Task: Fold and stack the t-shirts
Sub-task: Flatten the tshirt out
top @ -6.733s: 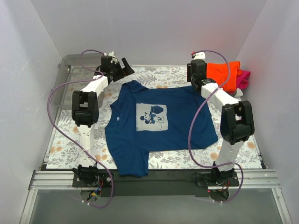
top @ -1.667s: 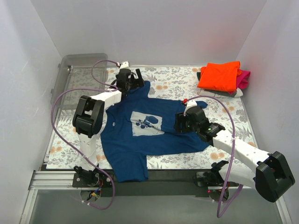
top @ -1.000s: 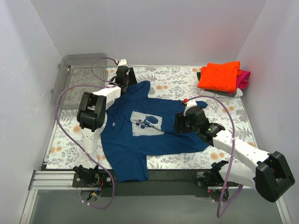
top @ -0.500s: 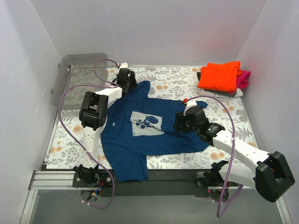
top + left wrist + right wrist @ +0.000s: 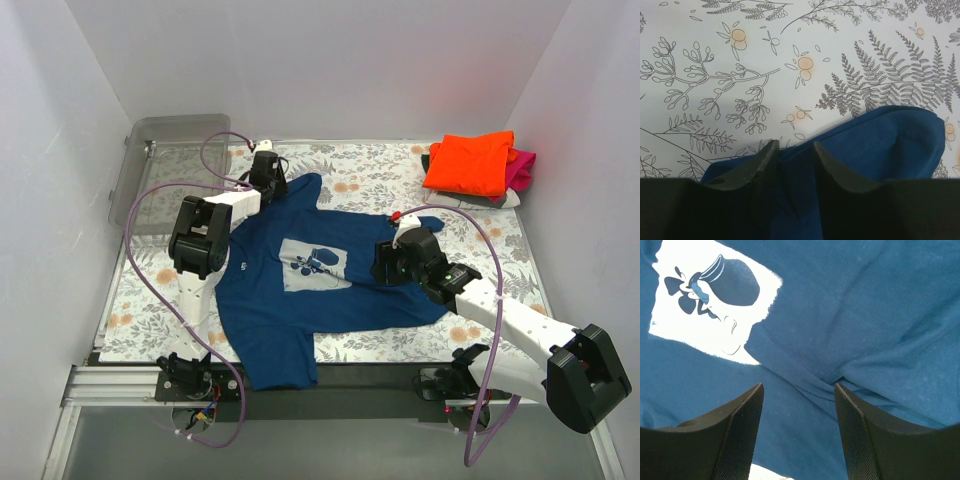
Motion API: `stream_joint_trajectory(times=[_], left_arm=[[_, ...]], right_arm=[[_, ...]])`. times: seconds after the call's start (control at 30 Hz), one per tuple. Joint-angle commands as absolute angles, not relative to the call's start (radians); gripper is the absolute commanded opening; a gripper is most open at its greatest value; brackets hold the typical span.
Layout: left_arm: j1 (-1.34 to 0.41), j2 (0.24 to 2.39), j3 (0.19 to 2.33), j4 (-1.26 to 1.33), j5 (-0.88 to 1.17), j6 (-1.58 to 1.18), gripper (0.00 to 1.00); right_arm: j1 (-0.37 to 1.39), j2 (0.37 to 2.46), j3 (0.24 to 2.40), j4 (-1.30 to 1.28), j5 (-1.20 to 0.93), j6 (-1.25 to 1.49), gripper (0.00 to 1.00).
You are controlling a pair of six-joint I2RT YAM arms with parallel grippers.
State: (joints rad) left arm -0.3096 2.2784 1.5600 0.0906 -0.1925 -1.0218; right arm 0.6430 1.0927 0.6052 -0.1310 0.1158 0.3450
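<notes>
Navy t-shirt [image 5: 300, 290] spread at centre; left gripper [image 5: 268, 178] astride its upper-left edge for lifting, clamp uncertain; right gripper [image 5: 385, 265] at centre-right, jaws apart over a crease; folded stack [image 5: 470, 165] upper right.

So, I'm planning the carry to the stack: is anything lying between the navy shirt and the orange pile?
Nothing lies on the floral mat between the navy shirt and the orange pile. Only a purple cable arches above that stretch.
</notes>
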Motion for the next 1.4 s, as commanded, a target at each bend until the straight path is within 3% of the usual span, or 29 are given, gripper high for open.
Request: stream_joint_trajectory(times=[0.0, 0.1, 0.3, 0.8, 0.9, 1.03, 1.37], left_arm=[[-0.31, 2.232, 1.548, 0.077, -0.198, -1.017, 0.3], [-0.308, 2.232, 1.555, 0.077, -0.21, -1.012, 0.25], [-0.307, 2.246, 1.618, 0.072, -0.221, -0.993, 0.0], [-0.245, 2.378, 1.847, 0.061, -0.126, -0.948, 0.0], [-0.236, 2.401, 1.87, 0.052, -0.097, -0.954, 0.03], [-0.226, 2.416, 1.878, 0.048, -0.084, -0.957, 0.14], [-0.222, 2.399, 1.859, 0.049, -0.081, -0.971, 0.23]], right_arm=[[0.644, 1.092, 0.598, -0.089, 0.094, 0.357, 0.53], [0.643, 1.088, 0.595, -0.087, 0.095, 0.357, 0.53], [0.644, 1.088, 0.595, -0.089, 0.097, 0.356, 0.53], [0.644, 1.14, 0.617, -0.089, 0.113, 0.345, 0.53], [0.644, 1.155, 0.624, -0.089, 0.118, 0.341, 0.53], [0.644, 1.173, 0.632, -0.087, 0.115, 0.336, 0.53], [0.644, 1.19, 0.643, -0.087, 0.104, 0.336, 0.53]])
